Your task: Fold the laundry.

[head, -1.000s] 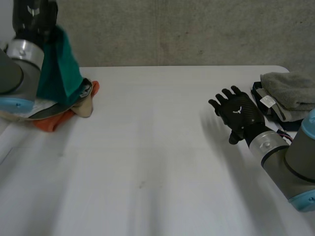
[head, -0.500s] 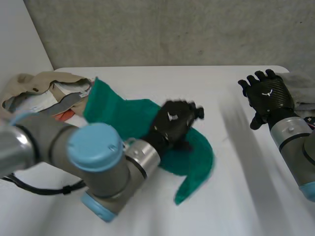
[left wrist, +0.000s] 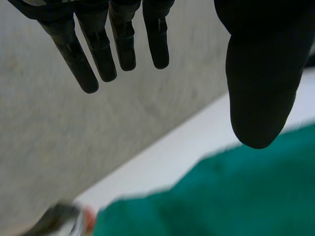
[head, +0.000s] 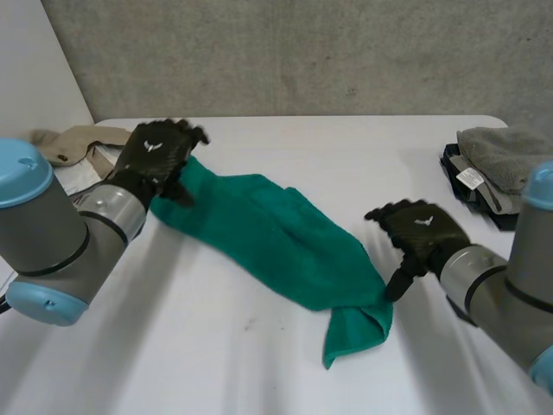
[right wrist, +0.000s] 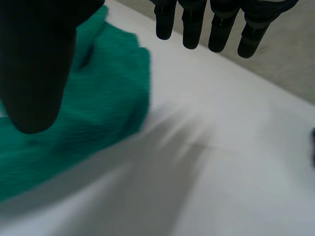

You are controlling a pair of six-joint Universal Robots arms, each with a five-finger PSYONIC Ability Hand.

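Left hand point(head: 158, 157) and right hand point(head: 421, 232) are released; the bunched green towel point(head: 268, 233) may fold crooked unless flattened

- green towel point(head: 276, 238): rumpled diagonal band on white table point(head: 259, 372).
- left hand point(head: 160, 156): over the towel's far end.
- right hand point(head: 419, 229): just beside the towel's near end.
- beige clothes pile point(head: 73, 143): beyond the towel's far end.
- folded grey stack point(head: 501, 160): well apart from the towel, past the right hand.

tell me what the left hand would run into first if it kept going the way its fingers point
Probably nothing on the table: the left hand points past the green towel toward the grey wall, though depth is unclear.
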